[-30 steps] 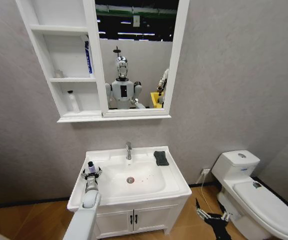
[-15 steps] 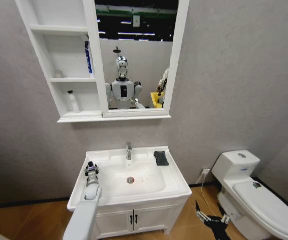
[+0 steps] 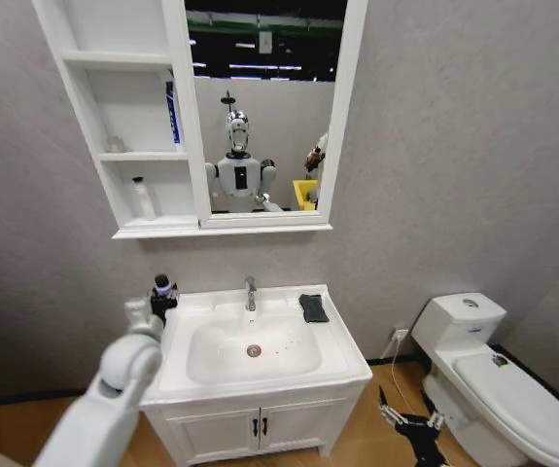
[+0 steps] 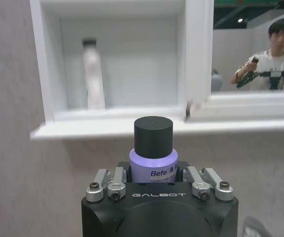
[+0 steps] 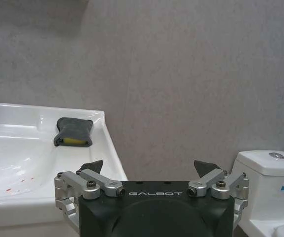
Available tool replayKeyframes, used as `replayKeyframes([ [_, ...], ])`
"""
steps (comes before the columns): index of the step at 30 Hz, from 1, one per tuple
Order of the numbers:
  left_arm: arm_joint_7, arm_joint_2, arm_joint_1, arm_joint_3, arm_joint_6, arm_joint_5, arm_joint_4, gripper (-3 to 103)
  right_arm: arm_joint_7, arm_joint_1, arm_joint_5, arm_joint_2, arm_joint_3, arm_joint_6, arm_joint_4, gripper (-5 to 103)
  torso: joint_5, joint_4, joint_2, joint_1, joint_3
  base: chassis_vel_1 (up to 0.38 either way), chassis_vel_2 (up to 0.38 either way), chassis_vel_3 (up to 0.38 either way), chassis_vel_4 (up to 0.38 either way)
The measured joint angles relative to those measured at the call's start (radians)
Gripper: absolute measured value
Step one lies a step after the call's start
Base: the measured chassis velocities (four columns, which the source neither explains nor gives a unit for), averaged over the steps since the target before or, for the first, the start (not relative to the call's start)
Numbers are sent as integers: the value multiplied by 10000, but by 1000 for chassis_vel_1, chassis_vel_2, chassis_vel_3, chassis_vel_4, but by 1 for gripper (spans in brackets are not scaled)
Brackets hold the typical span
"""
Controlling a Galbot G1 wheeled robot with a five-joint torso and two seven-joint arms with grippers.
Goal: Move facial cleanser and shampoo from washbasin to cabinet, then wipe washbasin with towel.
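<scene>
My left gripper [image 3: 162, 294] is shut on a purple bottle [image 3: 163, 285] with a black cap and holds it upright above the back left corner of the washbasin [image 3: 342, 352]. Its label reads "Befe"; I cannot tell whether it is the shampoo or the facial cleanser. In the left wrist view the bottle [image 4: 153, 148] faces the cabinet's [image 4: 107, 126] lowest shelf, where a pale bottle [image 4: 93, 74] stands. The dark towel [image 3: 312, 307] lies on the basin's back right rim. My right gripper [image 5: 150, 167] hangs open and low, right of the vanity.
A chrome tap [image 3: 250, 292] stands at the basin's back centre. A blue and white tube [image 3: 172, 112] leans on the cabinet's [image 3: 114, 156] middle shelf. The mirror [image 3: 264, 107] adjoins the shelves. A white toilet [image 3: 498, 375] stands to the right.
My left arm has lifted the purple bottle off the basin's left rim and carried it up and back toward the wall. The right arm has not moved.
</scene>
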State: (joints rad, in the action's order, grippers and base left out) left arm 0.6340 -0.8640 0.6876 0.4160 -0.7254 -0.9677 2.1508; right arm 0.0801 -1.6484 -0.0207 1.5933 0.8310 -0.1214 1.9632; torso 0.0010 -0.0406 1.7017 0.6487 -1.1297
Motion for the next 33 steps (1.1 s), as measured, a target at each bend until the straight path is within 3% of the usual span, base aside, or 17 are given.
replayKeyframes([
  [2,219,1057,-1338,-199,-165,-1248,-273,43,7,-5,88,56,-98,-3,-34,100,-18,2,-2,3,-2,0,0,0,0],
  [4,234,1569,-2497,-507,-217,-2012,-646,43,12,-19,131,71,-132,-9,-58,100,-12,4,-3,5,-4,0,0,0,0],
  [5,234,1569,-2497,-507,-217,-2012,-646,43,12,-19,131,71,-132,-9,-58,100,-12,4,-3,5,-4,0,0,0,0],
  [7,260,1815,-4338,-1479,-227,-2953,-1493,43,20,-25,176,42,-140,-22,-88,100,-9,4,-1,3,-2,0,0,0,0],
  [8,260,1815,-4338,-1479,-227,-2953,-1493,43,20,-25,176,42,-140,-22,-88,100,-9,4,-1,3,-2,0,0,0,0],
  [10,199,1471,-5821,-2572,-227,-3461,-2591,43,25,-27,211,36,-137,-23,-92,100,-15,3,-2,4,-3,0,0,0,0],
  [12,157,1194,-6517,-3066,-210,-3574,-3276,43,29,-36,234,32,-137,-24,-70,100,-10,-1,-2,4,-3,0,0,0,0],
  [13,89,872,-7172,-3558,-180,-3568,-4060,43,32,-75,240,25,-130,-24,-26,100,-6,-1,-3,5,-4,0,0,0,0],
  [15,5,714,-7458,-3792,-164,-3469,-4489,43,33,-93,237,21,-121,-24,13,100,-5,-6,-3,5,-4,0,0,0,0],
  [17,-662,320,-8149,-4303,-105,-2713,-5683,43,33,-170,171,-20,-30,-54,52,100,-9,-2,-4,7,-5,0,0,0,0],
  [21,-1306,-158,-8858,-4776,-81,-2025,-7032,43,33,-334,154,-107,7,-171,41,100,-11,2,-4,6,-5,0,0,0,0],
  [27,-1997,-708,-9557,-5389,-90,-1312,-8601,43,31,-337,162,-58,-20,-217,5,100,-8,2,-3,4,-3,0,0,0,0],
  [33,-2153,-1132,-9710,-5504,-66,-1002,-9544,43,21,-317,105,-87,36,-237,-2,100,-9,2,-4,6,-4,0,0,0,0],
])
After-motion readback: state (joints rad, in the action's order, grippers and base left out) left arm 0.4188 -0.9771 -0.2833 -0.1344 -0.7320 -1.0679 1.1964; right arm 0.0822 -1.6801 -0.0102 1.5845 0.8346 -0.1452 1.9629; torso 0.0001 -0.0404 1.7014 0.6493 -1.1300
